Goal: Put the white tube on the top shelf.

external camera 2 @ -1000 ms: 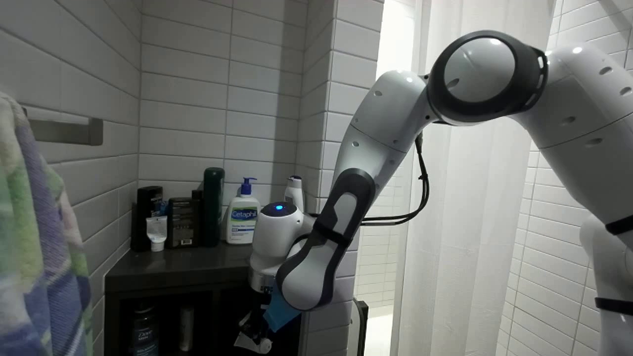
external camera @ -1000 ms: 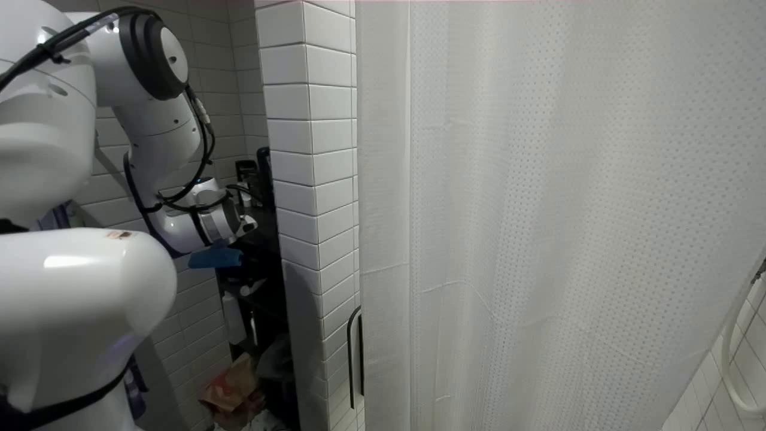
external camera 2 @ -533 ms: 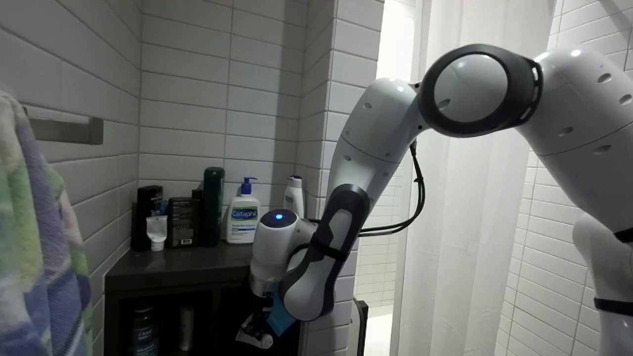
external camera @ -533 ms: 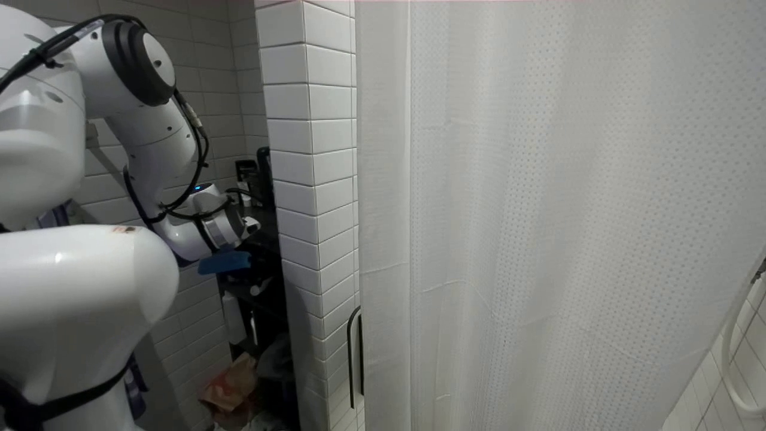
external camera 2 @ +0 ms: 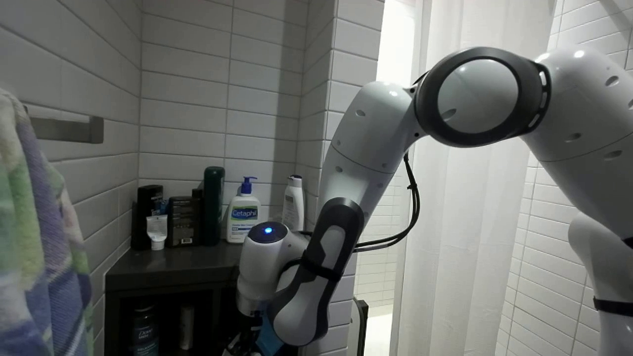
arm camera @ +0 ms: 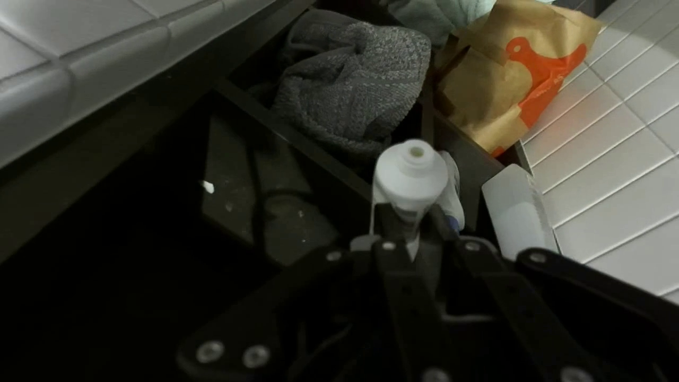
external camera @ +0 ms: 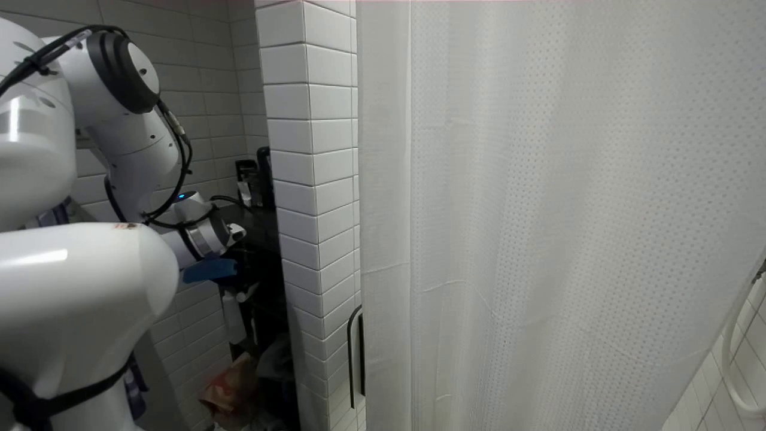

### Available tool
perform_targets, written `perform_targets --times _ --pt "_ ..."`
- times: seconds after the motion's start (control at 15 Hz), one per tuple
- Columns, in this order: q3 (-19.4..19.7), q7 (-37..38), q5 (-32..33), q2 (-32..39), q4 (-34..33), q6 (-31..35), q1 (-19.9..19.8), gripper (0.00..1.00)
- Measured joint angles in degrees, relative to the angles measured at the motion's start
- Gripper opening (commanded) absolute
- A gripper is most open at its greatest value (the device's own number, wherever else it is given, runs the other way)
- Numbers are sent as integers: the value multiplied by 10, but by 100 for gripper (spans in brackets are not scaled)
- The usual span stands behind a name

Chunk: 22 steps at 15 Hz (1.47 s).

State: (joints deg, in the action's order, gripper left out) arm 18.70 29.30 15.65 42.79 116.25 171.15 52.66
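In an exterior view the top shelf (external camera 2: 163, 269) ended in a straight front edge, and a strip of its dark surface lay between that edge and the black box (external camera 2: 184, 222), green bottle (external camera 2: 213, 207) and pump bottle (external camera 2: 243, 217) standing farther back. The arm (external camera 2: 341, 232) covered the shelf's right end, its wrist overlapping the edge. In an exterior view a dark gap separated that wrist from the tiled pillar (external camera: 308, 179). The wrist view showed the end effector (arm camera: 415, 223) clamped on the white tube (arm camera: 411, 178), a finger on either side. In both exterior views the grip was lower than the top shelf. In the wrist view a dark divider (arm camera: 313, 154) slanted behind the tube; whether they touched could not be told. The tube's round end, with its small hole, pointed up that view, towards a grey towel (arm camera: 355, 87) and left of a paper bag (arm camera: 504, 79); the long axis ran back from there between the fingers, which hid the far end.
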Motion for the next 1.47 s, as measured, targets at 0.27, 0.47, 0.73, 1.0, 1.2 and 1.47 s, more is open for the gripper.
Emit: perform_targets --times 0.27,0.47,0.73,1.0,1.2,1.47 --pt "38 -24 0 25 0 24 39 4" --pt "75 -45 0 45 0 47 66 4" --pt "121 -80 -14 72 0 79 97 4" --pt "154 -120 -55 102 -9 106 119 4" --pt "169 -142 -86 127 -24 120 128 4" --pt "176 -160 -119 155 -40 136 134 4"
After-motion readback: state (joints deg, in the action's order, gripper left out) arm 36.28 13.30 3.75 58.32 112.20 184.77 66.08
